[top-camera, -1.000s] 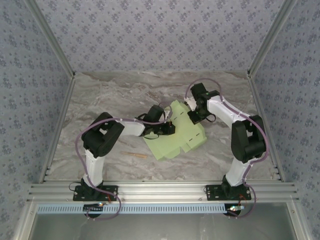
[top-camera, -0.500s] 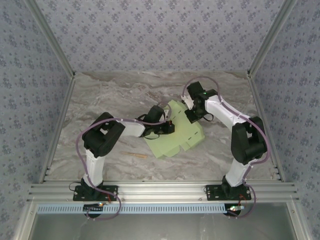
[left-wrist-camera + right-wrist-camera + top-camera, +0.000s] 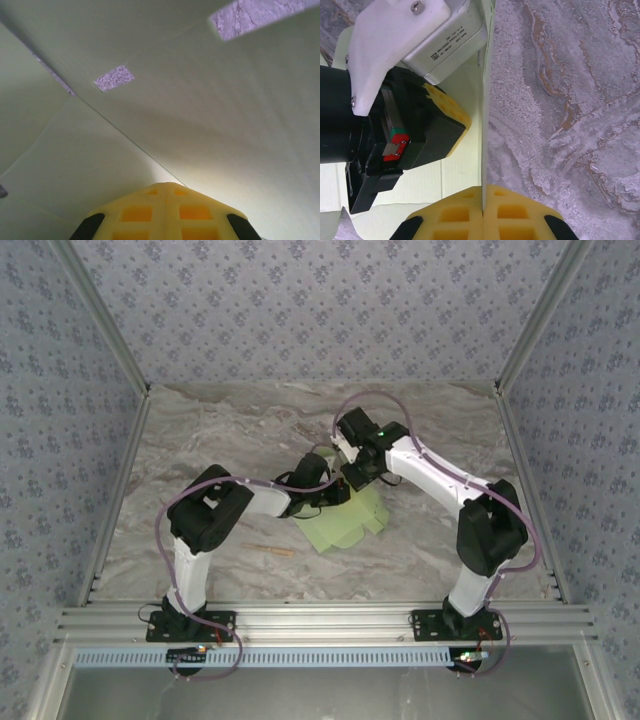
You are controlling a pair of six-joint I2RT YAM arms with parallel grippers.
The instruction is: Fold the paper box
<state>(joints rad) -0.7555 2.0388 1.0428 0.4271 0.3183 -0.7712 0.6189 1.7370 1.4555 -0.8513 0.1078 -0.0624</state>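
Matt paper box (image 3: 345,528) (perhaps thin card)

A paper box (image 3: 345,525) lies near the middle of the tabletop (image 3: 230,430). The left end effector (image 3: 335,496) rests on its left part. The right end effector (image 3: 356,478) sits at its far edge, with a raised flap between the fingers. A stick (image 3: 272,551) lies on the tabletop, near the box, to its left and closer to the arm bases.

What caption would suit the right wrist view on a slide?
Right end effector pinches a raised flap of the pale-green card paper box beside the left end effector.
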